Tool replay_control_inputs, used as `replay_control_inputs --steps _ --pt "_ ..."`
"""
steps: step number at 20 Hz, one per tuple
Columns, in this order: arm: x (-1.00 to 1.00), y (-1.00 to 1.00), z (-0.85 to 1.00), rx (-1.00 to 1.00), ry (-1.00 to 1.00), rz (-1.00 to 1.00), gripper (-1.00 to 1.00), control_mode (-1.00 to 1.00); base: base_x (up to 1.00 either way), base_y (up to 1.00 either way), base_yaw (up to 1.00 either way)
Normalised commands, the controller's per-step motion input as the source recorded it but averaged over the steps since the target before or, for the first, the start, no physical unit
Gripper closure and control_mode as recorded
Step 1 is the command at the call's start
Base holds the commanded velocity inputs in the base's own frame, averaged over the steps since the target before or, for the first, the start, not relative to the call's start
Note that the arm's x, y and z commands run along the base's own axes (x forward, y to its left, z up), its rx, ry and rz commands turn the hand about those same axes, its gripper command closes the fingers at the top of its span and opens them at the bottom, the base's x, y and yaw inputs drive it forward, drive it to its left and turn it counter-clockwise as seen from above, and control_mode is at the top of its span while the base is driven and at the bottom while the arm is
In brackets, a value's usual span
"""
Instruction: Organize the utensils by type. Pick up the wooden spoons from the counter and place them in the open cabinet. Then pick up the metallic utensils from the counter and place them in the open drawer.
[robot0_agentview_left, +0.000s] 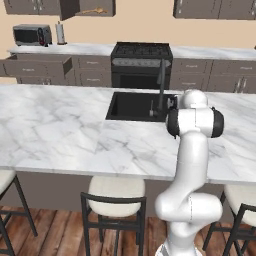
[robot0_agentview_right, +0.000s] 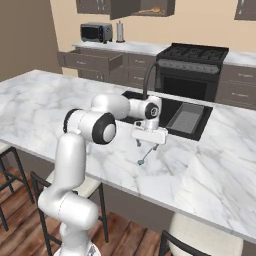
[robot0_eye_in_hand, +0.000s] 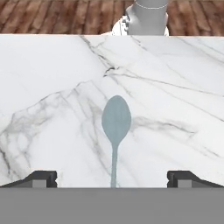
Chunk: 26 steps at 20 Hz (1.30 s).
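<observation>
Spoon (robot0_eye_in_hand: 116, 127) lengthwise betw. hand's tips, bowl away

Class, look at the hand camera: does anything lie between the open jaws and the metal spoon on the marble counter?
Nothing visible does. The gripper hangs with its jaws spread wide, one on each side of the metal spoon, which lies alone on bare marble counter.
</observation>
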Motion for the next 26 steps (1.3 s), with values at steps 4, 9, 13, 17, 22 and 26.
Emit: replay_control_inputs --steps 4,9,13,17,22,26 --pt "-0.15 0.00 -0.21 0.00 -0.20 0.03 -1.00 -1.00 0.00 0.00 0.00" --pt "-0.01 -0.04 -0.21 0.00 -0.02 0.00 -1.00 -1.00 0.00 0.00 0.00" --pt "0.00 0.01 -0.15 0.00 -0.01 0.00 -1.00 -1.00 0.00 0.00 0.00" --pt "0.02 0.00 -0.11 0.00 0.00 0.00 -1.00 -1.00 0.00 0.00 0.00" --pt "0.01 0.00 -0.15 0.00 0.00 0.00 -1.00 -1.00 0.00 0.00 0.00" --pt "0.00 0.00 -0.19 0.00 0.00 0.00 -1.00 -1.00 0.00 0.00 0.00"
